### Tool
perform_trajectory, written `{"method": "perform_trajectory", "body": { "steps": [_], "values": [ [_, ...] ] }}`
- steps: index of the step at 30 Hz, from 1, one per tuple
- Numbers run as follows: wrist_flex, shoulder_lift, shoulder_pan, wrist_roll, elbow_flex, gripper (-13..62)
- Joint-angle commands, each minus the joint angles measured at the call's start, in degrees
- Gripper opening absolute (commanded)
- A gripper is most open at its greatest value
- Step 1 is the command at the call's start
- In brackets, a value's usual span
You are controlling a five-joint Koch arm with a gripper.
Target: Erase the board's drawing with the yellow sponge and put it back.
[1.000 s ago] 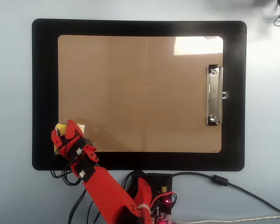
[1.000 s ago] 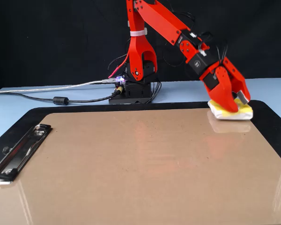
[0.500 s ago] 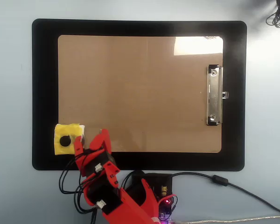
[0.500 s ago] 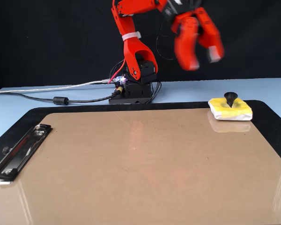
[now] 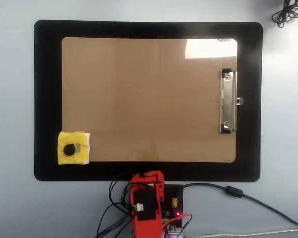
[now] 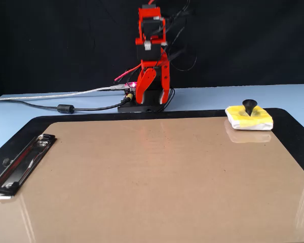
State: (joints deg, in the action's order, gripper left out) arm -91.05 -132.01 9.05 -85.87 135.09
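The brown board (image 5: 149, 99) (image 6: 142, 177) lies on a black mat (image 5: 47, 99). No drawing shows on its surface in either view. The yellow sponge (image 5: 73, 148) (image 6: 248, 117), black knob up, rests at the board's lower left corner in the overhead view, mostly on the board. Nothing touches it. The red arm (image 5: 146, 201) is folded upright over its base, well away from the sponge. In the fixed view my gripper (image 6: 153, 98) hangs tips down in front of the base, its two jaws spread apart and holding nothing.
The silver clip (image 5: 228, 101) (image 6: 20, 162) sits on the board's short edge opposite the sponge. Cables (image 6: 66, 107) (image 5: 238, 193) run from the arm's base across the pale blue table. Another dark cable (image 5: 288, 10) lies at the overhead view's top right.
The gripper let go of the sponge, rose open and swung away. The arm has folded back over its base. The sponge has stayed put.
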Motion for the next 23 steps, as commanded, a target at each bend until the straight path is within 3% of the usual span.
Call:
{"method": "perform_trajectory", "body": {
  "steps": [1,23],
  "values": [
    [-3.34,-2.72,0.62,0.26,0.62,34.5],
    [-4.75,-2.64,0.62,0.18,6.06,34.4]
  ]
}}
